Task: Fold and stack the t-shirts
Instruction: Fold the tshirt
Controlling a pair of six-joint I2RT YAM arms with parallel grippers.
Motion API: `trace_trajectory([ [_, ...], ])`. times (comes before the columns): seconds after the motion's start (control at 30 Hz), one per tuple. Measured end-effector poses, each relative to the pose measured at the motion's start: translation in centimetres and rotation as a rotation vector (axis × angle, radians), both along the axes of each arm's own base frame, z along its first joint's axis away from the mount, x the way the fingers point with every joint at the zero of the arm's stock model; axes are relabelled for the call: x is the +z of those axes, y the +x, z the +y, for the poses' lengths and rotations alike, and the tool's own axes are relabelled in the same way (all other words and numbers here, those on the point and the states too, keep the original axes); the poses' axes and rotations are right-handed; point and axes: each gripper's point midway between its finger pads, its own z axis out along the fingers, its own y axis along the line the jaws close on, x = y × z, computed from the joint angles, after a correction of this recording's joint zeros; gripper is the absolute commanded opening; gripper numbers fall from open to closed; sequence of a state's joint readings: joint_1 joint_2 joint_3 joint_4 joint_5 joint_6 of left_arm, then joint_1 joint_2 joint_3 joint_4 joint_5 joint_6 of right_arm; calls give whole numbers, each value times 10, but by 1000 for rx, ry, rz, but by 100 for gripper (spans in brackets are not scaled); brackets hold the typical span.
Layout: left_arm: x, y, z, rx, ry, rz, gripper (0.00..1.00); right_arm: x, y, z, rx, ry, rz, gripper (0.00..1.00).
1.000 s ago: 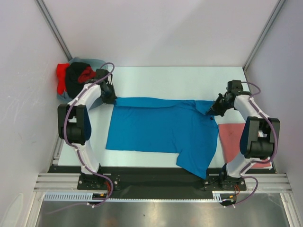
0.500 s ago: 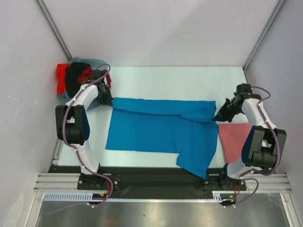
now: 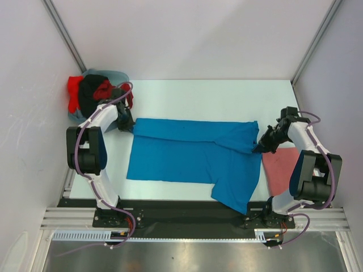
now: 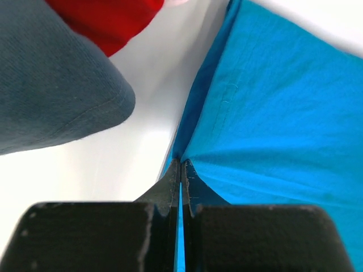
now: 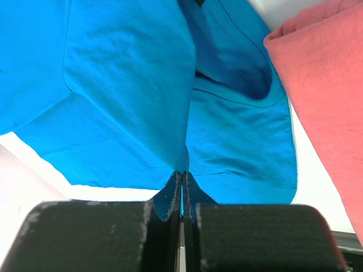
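A bright blue t-shirt (image 3: 187,156) lies spread across the white table, its far part folded over. My left gripper (image 3: 129,126) is shut on its far left corner; the wrist view shows the cloth (image 4: 272,124) pinched between the closed jaws (image 4: 181,170). My right gripper (image 3: 258,146) is shut on the shirt's right edge, cloth (image 5: 130,96) pinched likewise (image 5: 182,177). A folded pinkish-red t-shirt (image 3: 281,167) lies at the right, next to the blue one, and also shows in the right wrist view (image 5: 323,90).
A heap of red, black and grey-blue shirts (image 3: 91,93) sits at the far left corner, just behind the left gripper; grey-blue (image 4: 51,96) and red (image 4: 108,20) cloth show in the left wrist view. White walls enclose the table on three sides.
The right gripper has pulled the shirt's right edge toward the near right, then back in a little. The left gripper shifted slightly left. The far fold has stretched flatter.
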State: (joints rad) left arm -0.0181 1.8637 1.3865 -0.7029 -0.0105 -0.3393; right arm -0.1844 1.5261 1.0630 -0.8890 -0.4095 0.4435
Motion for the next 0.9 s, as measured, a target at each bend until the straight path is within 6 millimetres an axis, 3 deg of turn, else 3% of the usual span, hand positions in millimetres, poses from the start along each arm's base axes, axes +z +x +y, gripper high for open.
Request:
trace_trajectory([
  [0.63,-18,-9,2,3,9,35,4,-23,-22,8,-9,25,61,0],
  [0.73,-18,-8,1,3,7,32,12,-27,-25,10,-19,33,72,0],
  [0.83,-18,-9,1,0,6,32,32,-27,-24,10,-20,35,66,0],
  [0.9,-19,-9,1,-1,6,34,38,-27,-22,10,-21,34,60,0],
])
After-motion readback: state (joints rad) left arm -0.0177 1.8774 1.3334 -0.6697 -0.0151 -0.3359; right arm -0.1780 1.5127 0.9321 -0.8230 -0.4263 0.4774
